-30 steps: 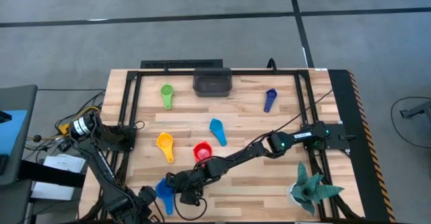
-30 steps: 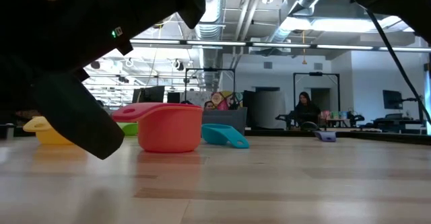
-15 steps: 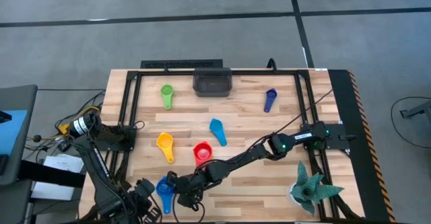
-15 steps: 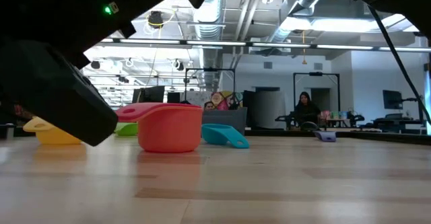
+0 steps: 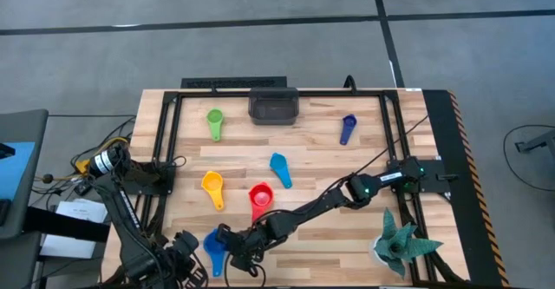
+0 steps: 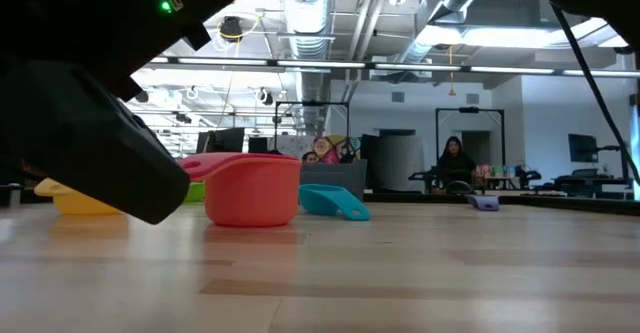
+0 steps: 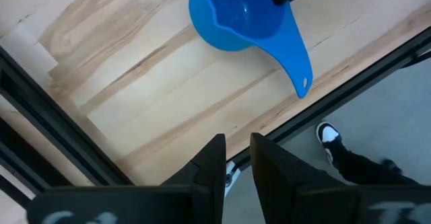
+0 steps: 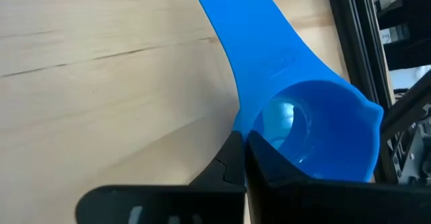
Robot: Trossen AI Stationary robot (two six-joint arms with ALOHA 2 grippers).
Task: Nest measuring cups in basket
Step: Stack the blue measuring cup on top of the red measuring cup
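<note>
The royal blue cup (image 5: 213, 244) lies near the table's near-left corner, handle toward the near edge. My right gripper (image 5: 232, 241) reaches it from the right and is shut on it (image 8: 244, 143). My left gripper (image 7: 237, 140) hovers over the near-left edge beside that cup (image 7: 236, 15), its fingers a narrow gap apart. The green (image 5: 214, 120), yellow (image 5: 212, 185), red (image 5: 260, 195), light blue (image 5: 279, 167) and dark blue (image 5: 348, 128) cups lie spread on the table. The basket (image 5: 274, 107) stands at the far edge. No orange cup shows. My right gripper pinches the royal blue cup's wall where the handle joins the bowl (image 8: 252, 126). One finger (image 8: 276, 160) is inside the bowl and the other (image 8: 225, 163) outside. The fingers come slanting down from the table's right. The cup appears to stand on the table.
A teal spiky plant-like object (image 5: 401, 241) stands at the near-right corner. A black frame rail (image 5: 165, 141) runs along the table's edges. Bare wood lies between the cups in the middle and on the right. A person (image 6: 455, 163) sits far off in the room.
My right gripper has barely moved, staying at the royal blue cup. In the low view its dark body has shifted up. The cups have stayed where they were.
</note>
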